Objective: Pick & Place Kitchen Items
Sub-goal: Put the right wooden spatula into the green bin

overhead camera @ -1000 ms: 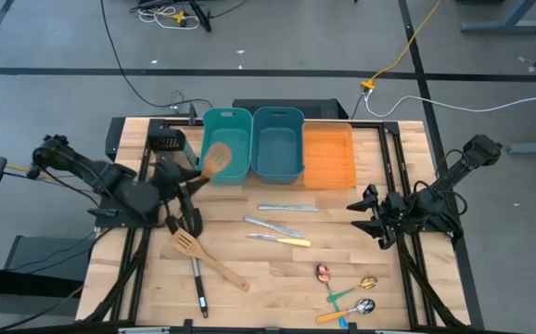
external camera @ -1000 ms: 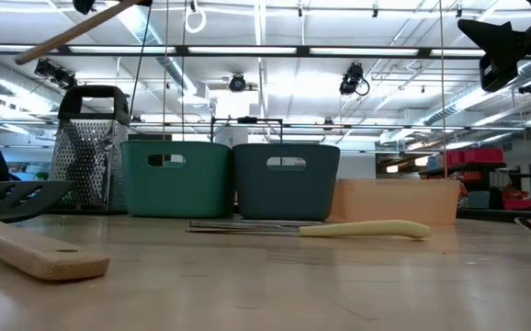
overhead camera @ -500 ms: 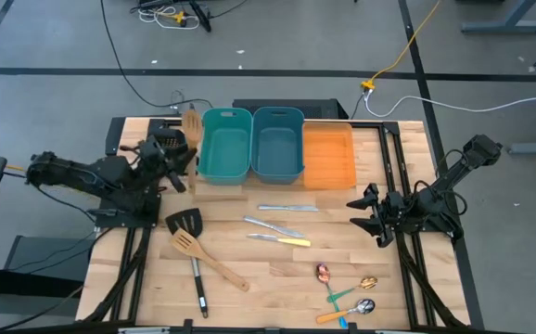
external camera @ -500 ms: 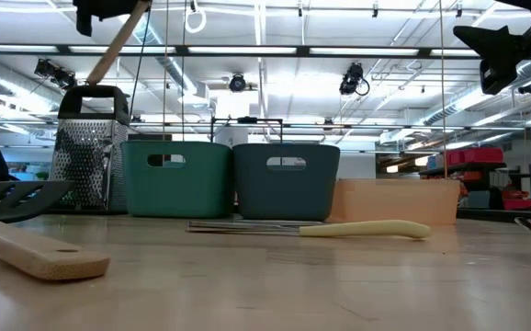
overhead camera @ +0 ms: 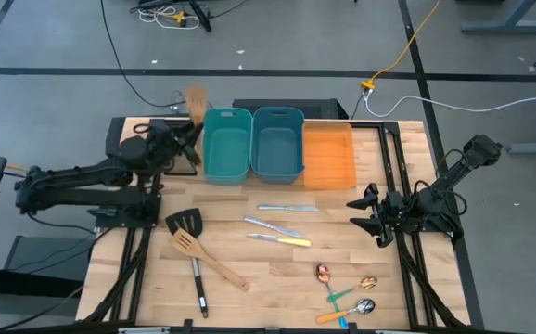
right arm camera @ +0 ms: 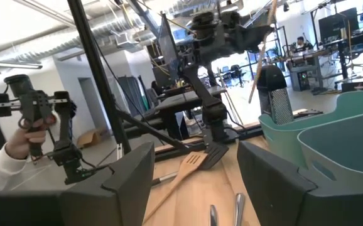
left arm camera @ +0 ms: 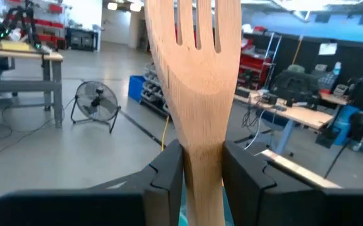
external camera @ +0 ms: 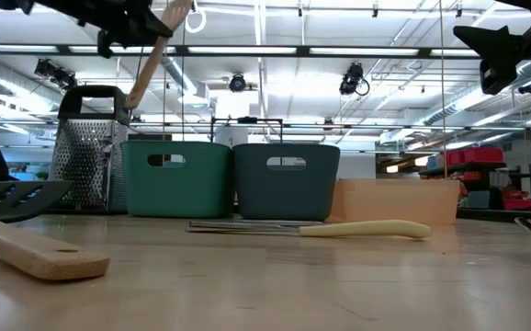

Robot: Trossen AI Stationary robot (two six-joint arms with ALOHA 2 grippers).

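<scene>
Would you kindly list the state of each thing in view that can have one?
Left gripper: shut on wooden spatula, raised near the box grater.
Right gripper: open, empty, at the table's right edge.
Teal bin: looks empty.
Blue bin: looks empty.
Orange bin: looks empty.
Second wooden spatula: flat on table.
Black turner: flat on table.

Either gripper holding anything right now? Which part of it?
Left gripper is shut on a wooden slotted spatula, clamped on the handle just below the blade, above the box grater. Right gripper is open and holds nothing.
</scene>
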